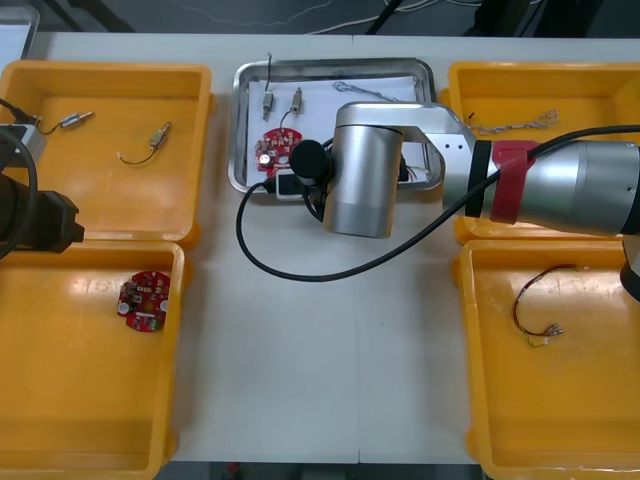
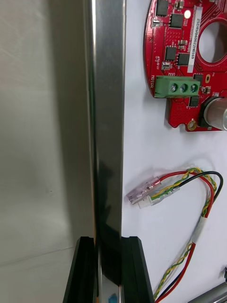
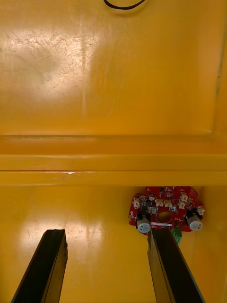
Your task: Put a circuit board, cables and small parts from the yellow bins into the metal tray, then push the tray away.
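**Right jaws clamp the tray's rim; left jaws wait wide open**

The right arm reaches across the metal tray. Its jaws are closed on the tray's upright rim, one on the outer side and one on the white-lined inside. Inside the tray, just beyond those jaws, lies a red and yellow cable. Past it is a round red circuit board with a green terminal block. Two small metal parts lie toward the tray's far edge. The tray sits on the tabletop between the yellow bins.

The left arm waits well to the left of the tray. Its jaws are wide apart and hold nothing, above the nearer bin on that side of the tray. A second circuit board lies in that bin, just beside one jaw's tip.
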Controlling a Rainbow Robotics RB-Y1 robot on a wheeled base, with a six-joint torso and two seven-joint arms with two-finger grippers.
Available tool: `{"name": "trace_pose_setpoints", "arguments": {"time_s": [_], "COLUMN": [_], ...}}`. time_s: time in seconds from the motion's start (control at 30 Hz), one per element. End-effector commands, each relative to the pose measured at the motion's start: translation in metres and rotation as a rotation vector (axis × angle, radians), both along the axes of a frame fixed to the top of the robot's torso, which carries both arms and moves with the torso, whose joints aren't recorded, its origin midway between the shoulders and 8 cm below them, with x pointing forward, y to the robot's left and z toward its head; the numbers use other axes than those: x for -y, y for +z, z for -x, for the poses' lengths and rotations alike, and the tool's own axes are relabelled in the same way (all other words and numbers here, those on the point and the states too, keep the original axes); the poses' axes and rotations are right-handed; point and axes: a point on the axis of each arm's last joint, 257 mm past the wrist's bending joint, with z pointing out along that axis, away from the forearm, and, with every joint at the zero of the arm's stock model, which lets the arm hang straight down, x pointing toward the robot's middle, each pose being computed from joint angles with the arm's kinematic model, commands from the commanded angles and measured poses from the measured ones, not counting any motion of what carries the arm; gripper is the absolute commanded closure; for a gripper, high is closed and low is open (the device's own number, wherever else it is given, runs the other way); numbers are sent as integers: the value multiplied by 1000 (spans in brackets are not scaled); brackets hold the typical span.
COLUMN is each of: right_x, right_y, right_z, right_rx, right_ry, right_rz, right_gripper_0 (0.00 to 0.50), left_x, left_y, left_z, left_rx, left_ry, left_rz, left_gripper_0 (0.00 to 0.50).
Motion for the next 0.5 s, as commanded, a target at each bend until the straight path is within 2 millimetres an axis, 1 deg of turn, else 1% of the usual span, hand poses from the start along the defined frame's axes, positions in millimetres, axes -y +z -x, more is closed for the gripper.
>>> {"name": "trace_pose_setpoints", "arguments": {"time_s": [0.03, 0.27, 0.5], "right_x": [-3, -4, -15], "right_y": [40, 49, 54], "right_z": [-24, -36, -49], "right_rx": [93, 116, 141], "right_ry": [48, 60, 97], "right_rz": [39, 37, -16], "right_gripper_0": [500, 500, 500], "left_x": [-17, -17, -17], "left_y": [13, 13, 13], "left_z": [2, 2, 2], "left_rx": [25, 25, 25], "left_ry": [6, 6, 6], "left_rz": [-52, -52, -52], "left_gripper_0": [0, 0, 0]}}
